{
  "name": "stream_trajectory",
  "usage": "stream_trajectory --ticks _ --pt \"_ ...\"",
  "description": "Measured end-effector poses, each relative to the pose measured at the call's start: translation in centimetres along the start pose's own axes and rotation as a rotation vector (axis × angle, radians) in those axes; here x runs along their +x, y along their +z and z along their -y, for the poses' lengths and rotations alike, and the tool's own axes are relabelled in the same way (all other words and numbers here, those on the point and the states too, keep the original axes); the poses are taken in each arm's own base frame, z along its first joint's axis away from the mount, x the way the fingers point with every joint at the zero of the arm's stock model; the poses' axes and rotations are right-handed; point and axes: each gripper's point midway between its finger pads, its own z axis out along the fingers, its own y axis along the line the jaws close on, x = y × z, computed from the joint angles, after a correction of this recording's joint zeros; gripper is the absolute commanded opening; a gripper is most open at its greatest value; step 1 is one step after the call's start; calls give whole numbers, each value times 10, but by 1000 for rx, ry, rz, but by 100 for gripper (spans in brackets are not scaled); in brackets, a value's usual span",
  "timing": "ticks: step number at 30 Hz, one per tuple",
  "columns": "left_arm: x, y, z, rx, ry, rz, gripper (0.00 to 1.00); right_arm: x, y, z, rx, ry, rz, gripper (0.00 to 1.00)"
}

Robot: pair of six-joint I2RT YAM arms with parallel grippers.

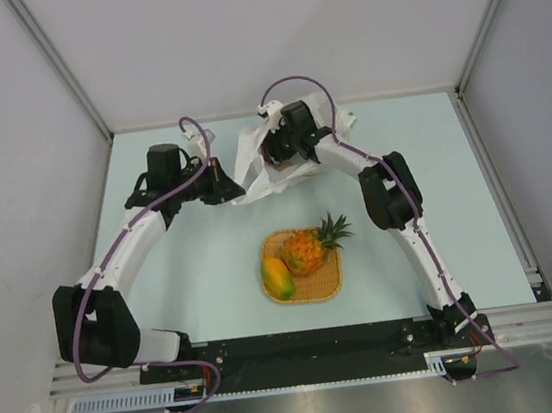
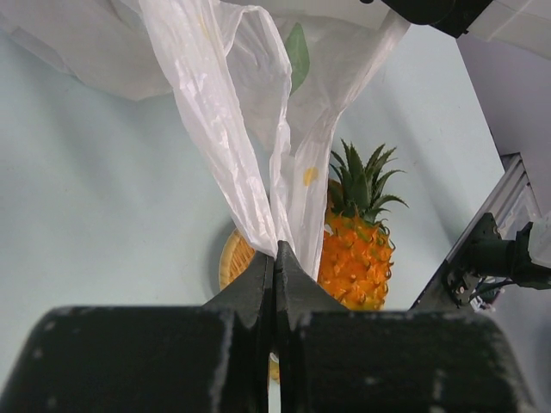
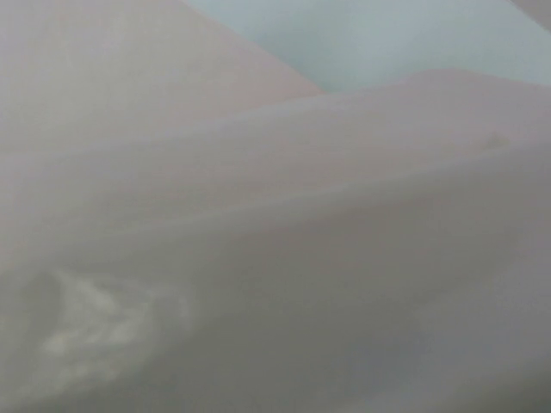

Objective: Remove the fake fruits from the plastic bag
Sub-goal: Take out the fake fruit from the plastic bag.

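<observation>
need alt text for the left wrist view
The left gripper is shut on a fold of the translucent white plastic bag, stretching it taut. Behind it, a toy pineapple sits on a woven mat.

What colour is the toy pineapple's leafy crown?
The plastic pineapple's spiky crown is green, clearest in the left wrist view.

The pineapple [image 1: 306, 252] and mango [image 1: 278, 279] lie side by side on the mat [image 1: 328, 287] near the front of the table [image 1: 193, 267], mango on the left. The bag [image 1: 250, 174] lies behind them, toward the back edge.
</observation>
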Motion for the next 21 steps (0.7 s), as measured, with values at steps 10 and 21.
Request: stream_trajectory --ticks 10,21 --pt "-21 15 -11 -1 -24 19 0 -2 -59 3 -56 -48 -55 25" --pt "-73 20 1 45 -1 119 0 -73 -229 -33 -106 -287 73 26"
